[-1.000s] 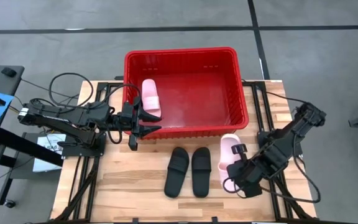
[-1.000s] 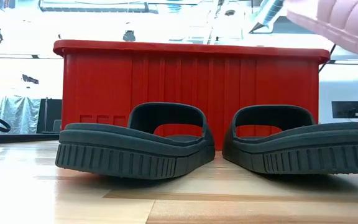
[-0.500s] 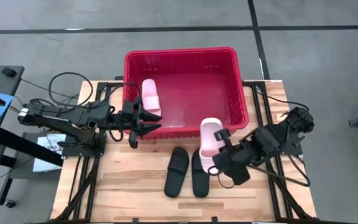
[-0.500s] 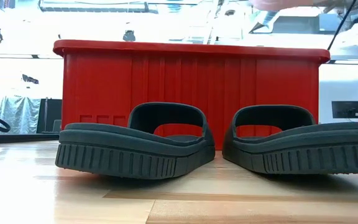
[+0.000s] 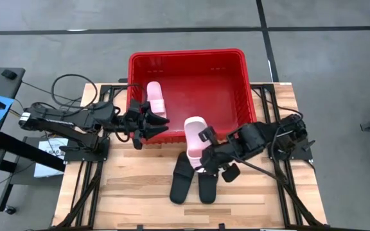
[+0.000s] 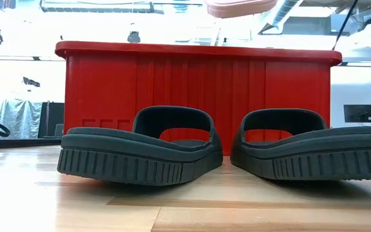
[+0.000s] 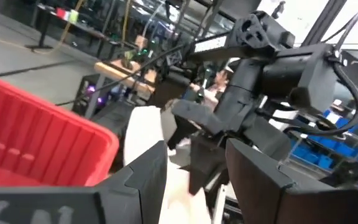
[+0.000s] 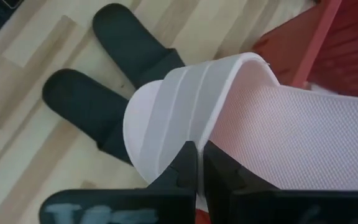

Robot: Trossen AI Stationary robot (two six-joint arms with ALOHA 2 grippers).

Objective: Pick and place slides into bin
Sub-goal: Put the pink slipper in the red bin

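The red bin [image 5: 186, 59] stands at the table's far middle, with one pale pink slide [image 5: 155, 99] lying on its floor at the left. Two black slides [image 5: 184, 182] [image 5: 209, 186] lie side by side on the table in front of it, soles down; the low view shows them too [image 6: 140, 151]. My right gripper [image 5: 204, 153] is shut on the second pink slide [image 5: 194, 131], in the air over the bin's near wall. My left gripper [image 5: 151, 126] is open and empty at the bin's near left corner. My right gripper pinches the pink slide's wide strap at its edge [image 8: 188, 140], one finger outside the strap and one under it. The fingers come slanting from the table's right. The slide is lifted clear, its sole [image 6: 240, 6] high above the black slides.
The bin's near wall [image 5: 191, 135] lies right below the carried slide. Bare wood shows at the table's near left [image 5: 133, 186] and near right [image 5: 262, 192]. The left wrist view shows the right arm [image 7: 272, 68] close by. Black frame rails and cables flank the table.
My right gripper has carried the pink slide from the table's right side toward its left and far edge, to above the black slides and the bin's near wall. The slide has stayed clear of the table throughout. The black slides have not moved.
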